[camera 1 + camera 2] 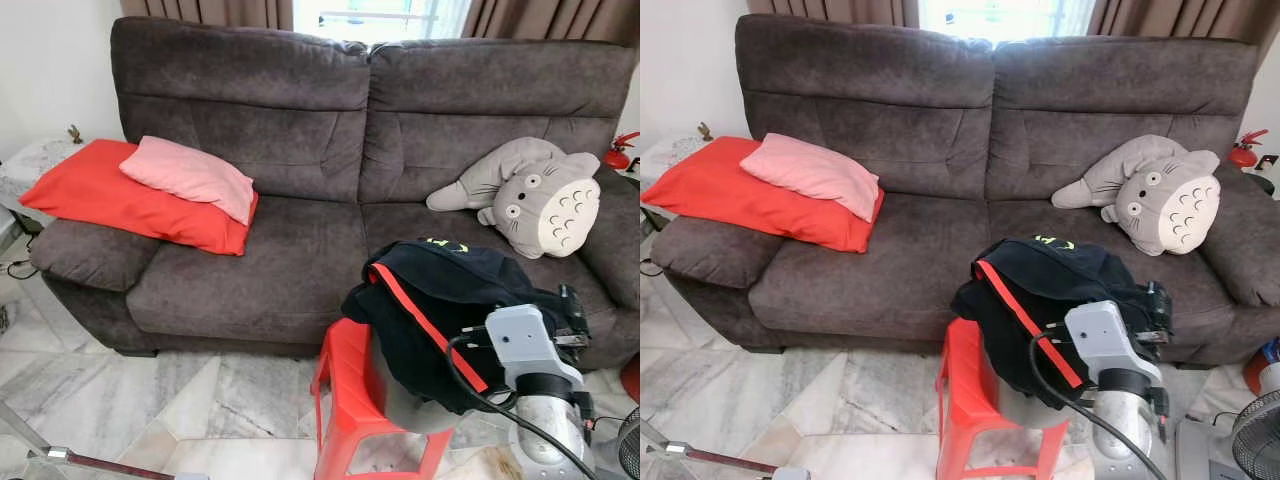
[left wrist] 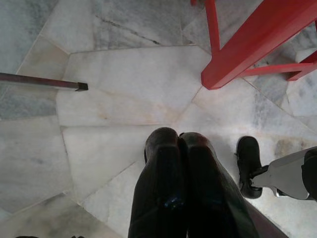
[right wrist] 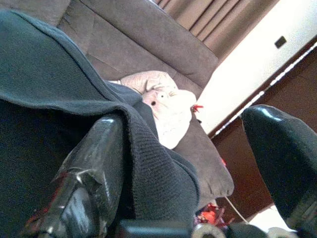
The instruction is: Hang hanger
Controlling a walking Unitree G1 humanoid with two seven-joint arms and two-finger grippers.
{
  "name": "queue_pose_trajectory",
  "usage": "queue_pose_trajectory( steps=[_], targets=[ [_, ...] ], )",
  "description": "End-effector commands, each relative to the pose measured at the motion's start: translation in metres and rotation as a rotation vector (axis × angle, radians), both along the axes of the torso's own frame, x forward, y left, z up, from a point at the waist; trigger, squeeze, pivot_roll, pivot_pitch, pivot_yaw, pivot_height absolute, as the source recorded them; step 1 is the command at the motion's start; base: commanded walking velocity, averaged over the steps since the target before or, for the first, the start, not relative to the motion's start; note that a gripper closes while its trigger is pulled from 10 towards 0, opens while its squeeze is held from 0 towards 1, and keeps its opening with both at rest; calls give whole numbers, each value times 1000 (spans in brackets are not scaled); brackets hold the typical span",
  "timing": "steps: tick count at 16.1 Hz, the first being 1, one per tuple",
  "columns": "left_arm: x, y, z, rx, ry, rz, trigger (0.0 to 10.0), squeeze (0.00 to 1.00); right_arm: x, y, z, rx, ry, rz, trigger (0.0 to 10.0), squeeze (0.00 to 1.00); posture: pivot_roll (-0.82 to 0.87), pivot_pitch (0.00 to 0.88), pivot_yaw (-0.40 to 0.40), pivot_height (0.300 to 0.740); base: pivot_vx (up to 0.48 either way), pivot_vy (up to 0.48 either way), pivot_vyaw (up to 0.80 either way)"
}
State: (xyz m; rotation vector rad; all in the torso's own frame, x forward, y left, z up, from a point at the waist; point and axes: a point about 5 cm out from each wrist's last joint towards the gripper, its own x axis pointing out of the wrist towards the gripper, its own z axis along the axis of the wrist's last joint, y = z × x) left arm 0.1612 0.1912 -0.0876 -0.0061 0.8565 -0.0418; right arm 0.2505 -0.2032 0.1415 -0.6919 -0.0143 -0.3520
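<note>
A black garment (image 1: 440, 300) with a red stripe lies bunched on a red plastic stool (image 1: 345, 400) in front of the sofa. My right gripper (image 3: 185, 129) is at the garment's right side, open, and a fold of the dark cloth (image 3: 148, 148) drapes over one finger (image 3: 94, 163) and fills part of the gap. In the left eye view the right wrist (image 1: 525, 345) sits just right of the stool. My left gripper (image 2: 178, 139) hangs shut over the marble floor near a stool leg (image 2: 233, 59). I see no hanger itself.
A dark grey sofa (image 1: 300, 120) spans the back, with a red cushion (image 1: 120, 200) and pink pillow (image 1: 190, 175) on its left and a grey plush toy (image 1: 540, 195) on its right. A metal rod (image 1: 60, 455) lies at lower left. A fan (image 1: 1255, 435) stands at lower right.
</note>
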Motion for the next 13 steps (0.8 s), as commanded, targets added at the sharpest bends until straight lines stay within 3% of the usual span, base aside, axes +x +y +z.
queue_pose_trajectory(
  steps=[1, 4, 8, 11, 12, 13],
  targets=[
    [-4, 1, -1, -1, 13, -3, 10000, 0, 1, 0, -8, 37, 49, -6, 10000, 0, -77, 33, -27, 740, 0, 0, 0],
    [-4, 2, -1, -1, 13, -5, 10000, 0, -3, -6, -30, 127, 168, -74, 10000, 0, -75, 34, -27, 740, 0, 0, 0],
    [-4, 3, -1, 0, 16, -6, 10000, 0, 0, -10, -20, 124, 84, -95, 10000, 0, -76, 33, -24, 740, 0, 0, 0],
    [-5, 3, -1, -2, 16, -7, 10000, 0, 3, -8, -2, 72, -43, -88, 10000, 0, -74, 32, -23, 740, 0, 0, 0],
    [-5, 4, -2, -2, 17, -9, 10000, 0, 7, -2, -1, 57, -41, -42, 10000, 0, -74, 31, -23, 740, 0, 0, 0],
    [-5, 4, -2, -2, 18, -9, 10000, 0, 11, 1, -11, 92, 31, -17, 10000, 0, -77, 30, -23, 740, 0, 0, 0]
  ],
)
